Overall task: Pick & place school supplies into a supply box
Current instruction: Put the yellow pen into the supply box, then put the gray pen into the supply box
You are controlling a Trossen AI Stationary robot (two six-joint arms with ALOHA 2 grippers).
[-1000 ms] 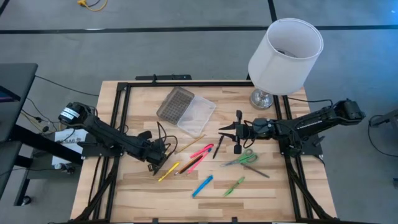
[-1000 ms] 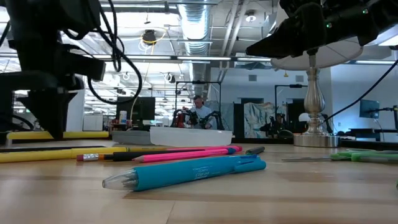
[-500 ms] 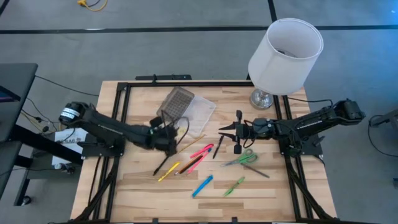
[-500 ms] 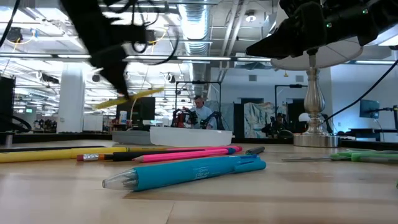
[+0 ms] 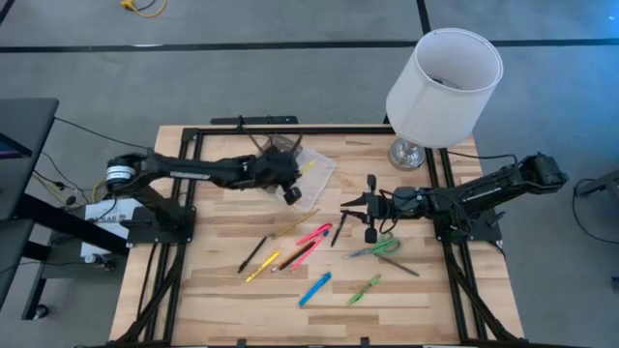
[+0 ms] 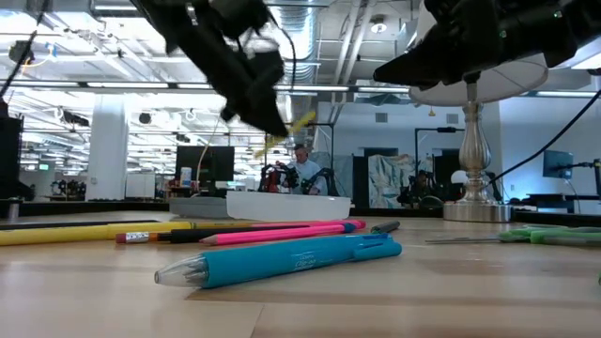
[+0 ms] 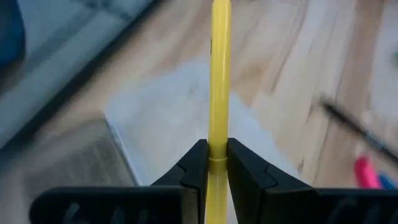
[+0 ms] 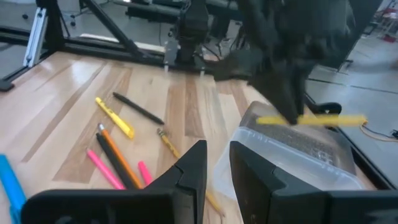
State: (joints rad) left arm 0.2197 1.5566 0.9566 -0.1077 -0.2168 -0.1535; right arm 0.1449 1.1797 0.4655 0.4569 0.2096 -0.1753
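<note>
While the left gripper [image 7: 210,167] pinches a long yellow pencil [image 7: 219,81] above the clear plastic supply box [image 5: 302,172], it should lower the pencil flat inside before letting go. The right gripper [image 5: 368,207], fingers apart, waits near green-handled scissors [image 5: 375,247].

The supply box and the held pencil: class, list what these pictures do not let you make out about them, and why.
- Inside of the supply box: high view, the left gripper and arm cover part of it.
- Box contents: low view, only its side wall shows; left wrist view, blurred.
- Rear end of the yellow pencil: left wrist view, cut off at the bottom edge; the picture's top edge cuts off the other end.
</note>
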